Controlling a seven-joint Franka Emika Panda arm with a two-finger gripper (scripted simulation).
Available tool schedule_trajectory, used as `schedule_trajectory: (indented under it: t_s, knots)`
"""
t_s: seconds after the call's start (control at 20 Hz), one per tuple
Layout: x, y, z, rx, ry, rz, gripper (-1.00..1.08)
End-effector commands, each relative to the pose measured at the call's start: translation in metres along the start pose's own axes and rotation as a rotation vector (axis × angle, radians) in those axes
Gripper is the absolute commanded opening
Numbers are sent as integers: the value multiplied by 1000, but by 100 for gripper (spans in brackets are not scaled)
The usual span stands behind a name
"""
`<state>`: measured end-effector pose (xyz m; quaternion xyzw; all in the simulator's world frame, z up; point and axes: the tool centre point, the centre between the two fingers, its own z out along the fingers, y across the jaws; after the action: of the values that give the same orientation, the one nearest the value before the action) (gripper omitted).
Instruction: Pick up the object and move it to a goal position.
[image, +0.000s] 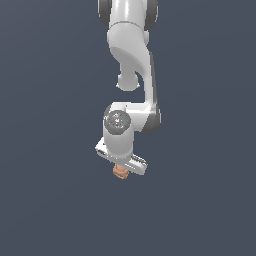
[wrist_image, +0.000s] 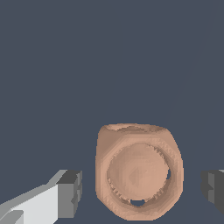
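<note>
The object (wrist_image: 138, 172) is a small terracotta-brown rounded block with a round opening in its face, resting on the dark grey floor. In the wrist view it sits between the two dark fingertips (wrist_image: 70, 193) of my gripper (wrist_image: 142, 190), with a gap on each side, so the gripper is open around it. In the exterior view the object (image: 120, 172) peeks out just under the white hand of the gripper (image: 121, 169), which hides most of it. The arm reaches down from above.
A plain dark grey floor (image: 200, 210) surrounds the object in both views. The white arm's links (image: 131, 45) rise above the gripper in the exterior view.
</note>
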<state>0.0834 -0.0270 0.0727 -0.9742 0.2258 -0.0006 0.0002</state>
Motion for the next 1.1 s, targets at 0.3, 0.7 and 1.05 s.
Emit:
schedule_trajectory:
  t_s: [0.3, 0.7, 1.05]
  knots:
    - [0, 0, 34, -1, -1, 3, 100]
    - [1, 0, 33, -1, -1, 3, -100]
    - [1, 0, 34, -1, -1, 3, -100]
